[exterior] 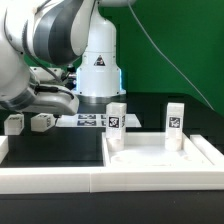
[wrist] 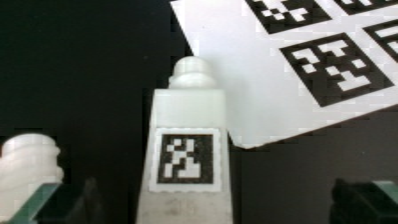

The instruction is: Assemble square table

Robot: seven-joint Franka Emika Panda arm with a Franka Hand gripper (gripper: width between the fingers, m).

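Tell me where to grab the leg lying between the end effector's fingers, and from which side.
Best grip the leg across its blocky tagged body, not the narrow rounded tip. Come down from above: it lies flat, and its straight long sides face the fingers of the open end effector.

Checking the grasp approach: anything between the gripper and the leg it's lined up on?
Nothing visible. The leg lies clear inside the open gripper. A second leg lies alongside, right by one finger, and might get clipped.
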